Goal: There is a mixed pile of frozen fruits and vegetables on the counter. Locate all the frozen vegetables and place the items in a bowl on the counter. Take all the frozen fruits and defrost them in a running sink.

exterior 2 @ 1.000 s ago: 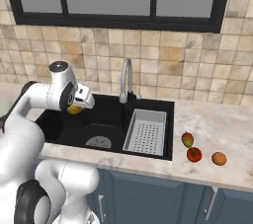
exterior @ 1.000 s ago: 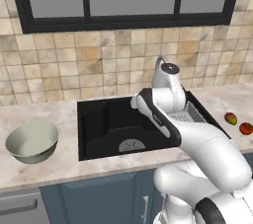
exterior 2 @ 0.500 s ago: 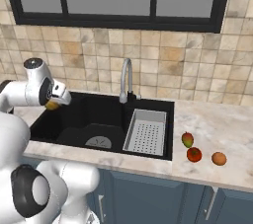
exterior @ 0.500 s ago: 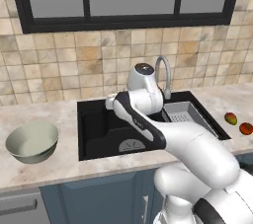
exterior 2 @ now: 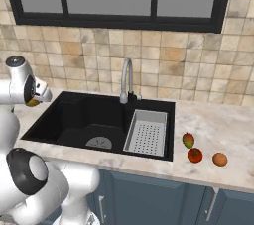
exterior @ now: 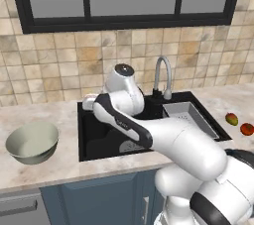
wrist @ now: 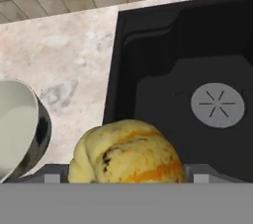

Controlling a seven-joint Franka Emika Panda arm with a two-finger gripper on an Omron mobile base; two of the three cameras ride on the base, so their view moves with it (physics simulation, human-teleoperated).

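Left base view first: your white arm reaches over the left end of the large black rectangular sink; the wide pale grey-green bowl sits on the beige marbled counter, left of it. Right base view: gripper at the sink's left rim, clamped on the yellowish rounded vegetable. Red-green oval fruit, red round vegetable and orange ball lie right of the sink. Hand view: vegetable fills the jaws, over counter between bowl and basin.
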